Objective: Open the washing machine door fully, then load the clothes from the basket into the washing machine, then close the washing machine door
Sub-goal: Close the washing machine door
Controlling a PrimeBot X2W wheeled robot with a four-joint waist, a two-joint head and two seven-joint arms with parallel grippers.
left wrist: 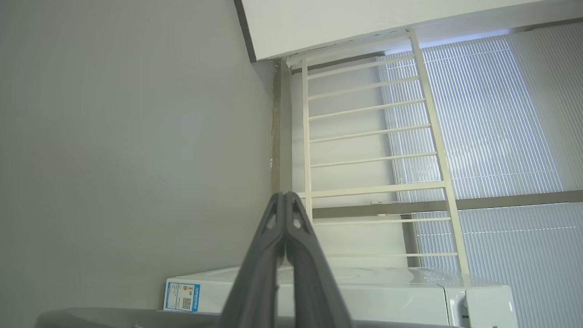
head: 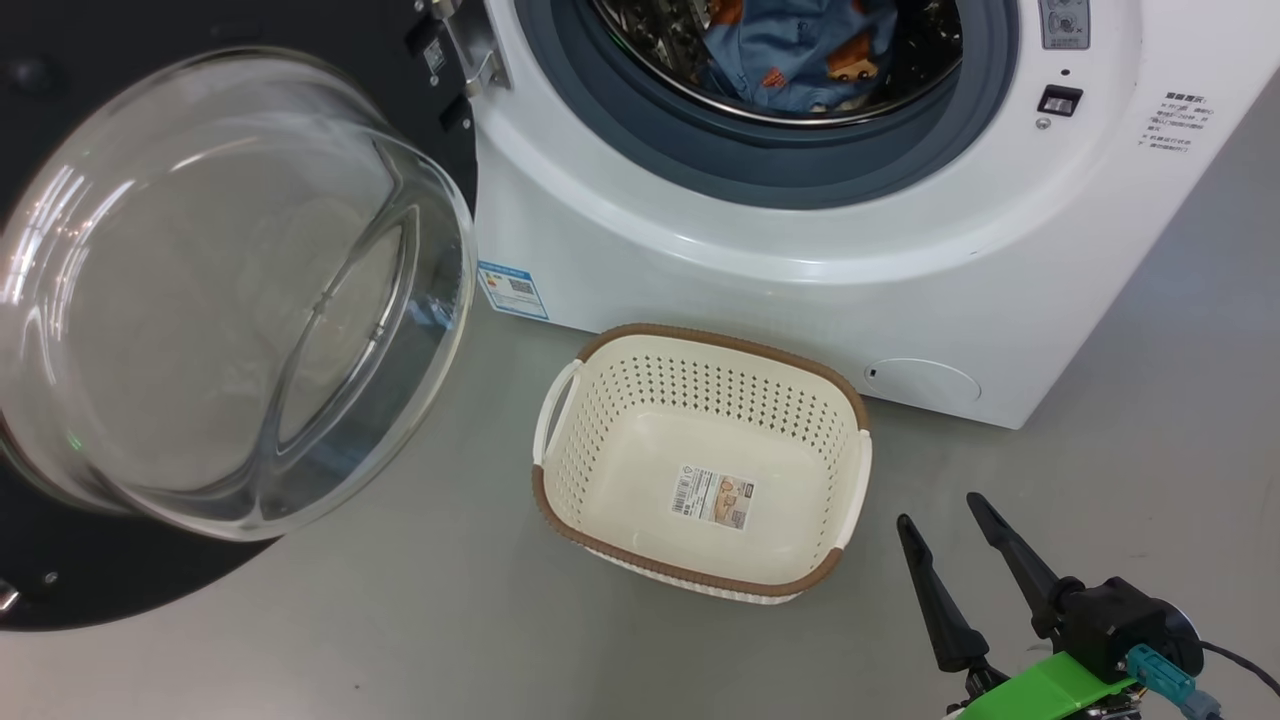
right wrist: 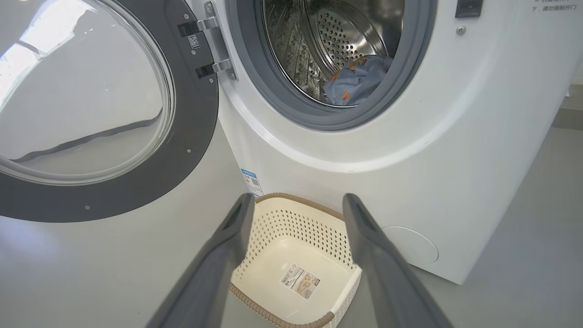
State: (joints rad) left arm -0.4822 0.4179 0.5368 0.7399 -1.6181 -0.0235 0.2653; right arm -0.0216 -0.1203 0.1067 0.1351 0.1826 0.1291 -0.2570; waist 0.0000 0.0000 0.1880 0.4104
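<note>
One step is left by the look of it: the basket (head: 700,340) stands empty on the floor (head: 450,620) just in front of the washer (head: 800,290); the clothes (head: 800,60) lie low in the drum (right wrist: 346,36); the door (head: 230,300) hangs wide open on its hinge (head: 470,60) at the left; closing is judged the next action. Right gripper (head: 940,510) hovers low, to the right of the basket, fingers apart and holding nothing; left gripper (left wrist: 284,196) has its fingers pressed together, empty, aimed at a wall away from the work. Hazards: how near the clothes lie to the gasket (head: 780,170) cannot be told; a fold over that lip would be pinched and could block the latch. The bowl (right wrist: 82,91) is smooth and curved; a push there may slide off; the ring (right wrist: 193,136) looks the safer contact. An arm reaching low across to the door could knock the basket; a weak push may leave the door unlatched.
</note>
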